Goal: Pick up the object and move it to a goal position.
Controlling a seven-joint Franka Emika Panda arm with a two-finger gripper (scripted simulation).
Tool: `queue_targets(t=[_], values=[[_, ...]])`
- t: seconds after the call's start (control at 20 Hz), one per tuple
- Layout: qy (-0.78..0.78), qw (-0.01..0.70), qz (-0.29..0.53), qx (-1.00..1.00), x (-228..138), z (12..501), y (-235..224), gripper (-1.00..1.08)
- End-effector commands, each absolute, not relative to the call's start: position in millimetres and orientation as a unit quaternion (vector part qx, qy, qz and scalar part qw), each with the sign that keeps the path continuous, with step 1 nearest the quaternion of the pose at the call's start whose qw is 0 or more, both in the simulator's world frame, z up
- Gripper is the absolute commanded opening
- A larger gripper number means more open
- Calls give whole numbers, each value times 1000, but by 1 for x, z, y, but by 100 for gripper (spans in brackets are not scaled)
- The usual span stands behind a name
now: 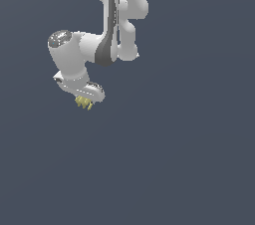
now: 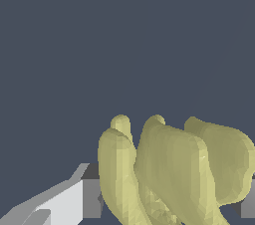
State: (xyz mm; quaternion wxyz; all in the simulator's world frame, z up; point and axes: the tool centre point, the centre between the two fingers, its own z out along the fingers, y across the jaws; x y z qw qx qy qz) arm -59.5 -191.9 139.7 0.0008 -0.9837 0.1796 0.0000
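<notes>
The white arm point(image 1: 107, 25) reaches down in the exterior view, ending in the claw point(image 1: 84, 100). The claw is closed around an irregular lobed object point(image 1: 83, 102), whose pale-yellow tips poke out just below it. In the wrist view the lobed object sits between the grey fingers point(image 2: 89, 191), with its lobes touching the nearer pad, against a plain slate-blue background.

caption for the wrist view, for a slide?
Wrist view: pale-yellow lobed object held close between the gripper fingers against a plain dark background.
</notes>
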Motion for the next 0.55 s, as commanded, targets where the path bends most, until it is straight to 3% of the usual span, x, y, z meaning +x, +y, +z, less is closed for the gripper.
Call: queue_targets(t=[0.0, 0.5], values=[[179, 1, 0, -984, -73, 149, -203, -100], [179, 1, 0, -984, -97, 167, -224, -100]])
